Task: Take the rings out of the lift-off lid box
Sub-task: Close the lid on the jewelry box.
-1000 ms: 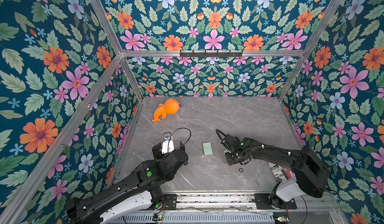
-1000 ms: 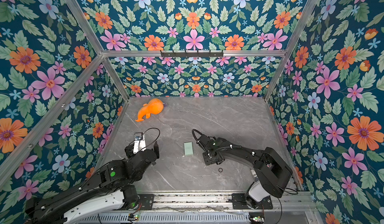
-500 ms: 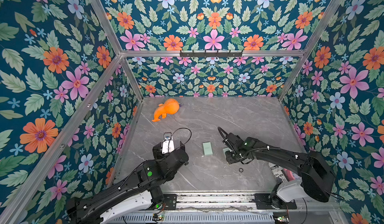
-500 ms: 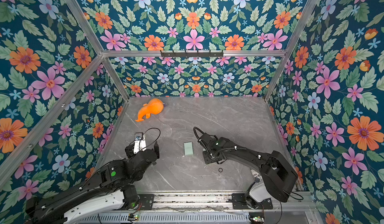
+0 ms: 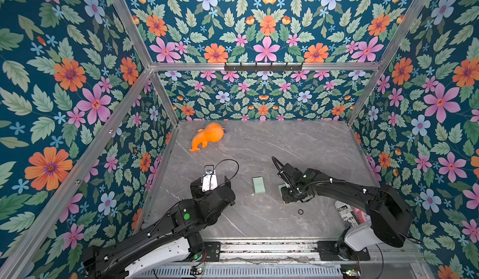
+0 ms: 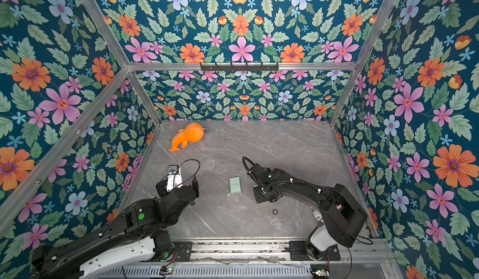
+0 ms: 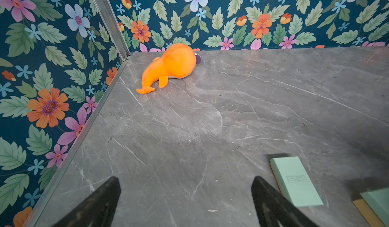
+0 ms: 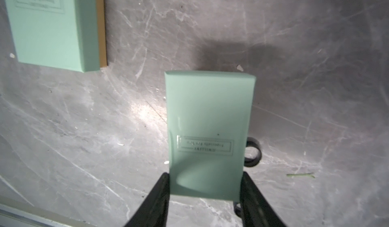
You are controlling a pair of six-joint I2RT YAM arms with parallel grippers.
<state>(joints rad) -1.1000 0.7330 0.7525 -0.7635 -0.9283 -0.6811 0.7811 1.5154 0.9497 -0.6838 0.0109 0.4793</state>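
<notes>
Rings (image 8: pixel 252 152) seem partly out: one lies on the tabletop (image 8: pixel 315 89) just beside the mint-green box (image 8: pixel 208 120), clamped in the half-closed right gripper (image 8: pixel 204 176). Left gripper (image 7: pixel 185 179) gapes empty, well apart from it. Next: check the box's hidden inside.

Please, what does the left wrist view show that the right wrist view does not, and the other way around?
Only left wrist: the orange plush toy by the floral wall, and the open, empty left gripper.
Only right wrist: the right gripper shut on a mint-green box piece, with a black ring partly hidden beside it.
Both: the grey table and the flat mint-green box lying on it. A mint-green corner at the left wrist picture's edge may be the held piece; I cannot tell.
</notes>
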